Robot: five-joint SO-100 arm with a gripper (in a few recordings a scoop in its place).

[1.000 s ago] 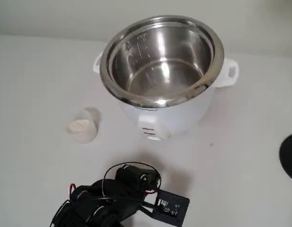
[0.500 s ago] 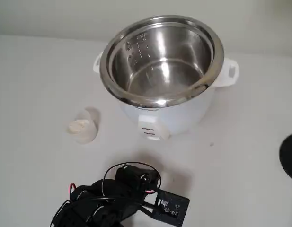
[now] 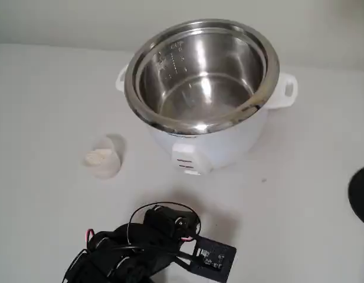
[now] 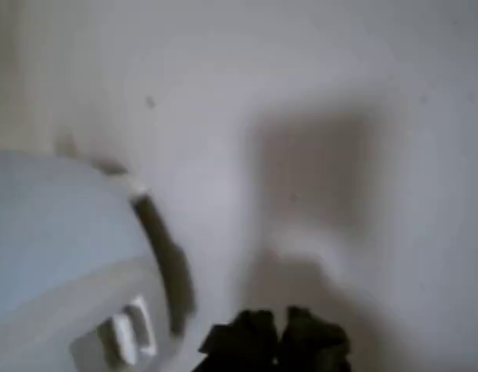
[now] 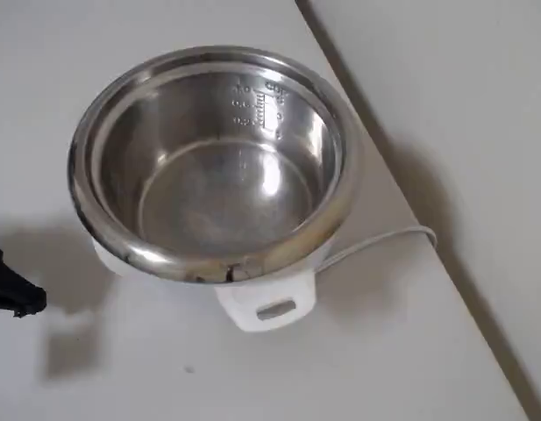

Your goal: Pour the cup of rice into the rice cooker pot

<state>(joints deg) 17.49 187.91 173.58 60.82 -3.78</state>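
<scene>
The arm (image 3: 140,250) is sitting folded low at the near edge of the table in the fixed view, a dark bundle of motors and wires, well apart from everything it needs. The cup (image 3: 103,158) is standing upright on the white table (image 3: 40,94), off to the left of the cooker and a little nearer the arm, with the rice (image 3: 99,156) showing as a pale heap inside it. The rice cooker pot (image 3: 202,73) is waiting open and empty — the steel bottom is shining clean in both the fixed and overhead (image 5: 209,167) views, its level marks plain on the inner wall. In the wrist view the gripper (image 4: 277,341) is showing as a dark blurred shape at the bottom edge; it is holding nothing, but how far apart the jaws are standing I cannot tell, the picture being so soft. By my reckoning the job is at its very beginning — the reach for the cup is the step in hand. Next the arm needs to unfold toward the left, open wide enough to take the cup around its wall, and close gently, since that thin plastic will likely flex.
</scene>
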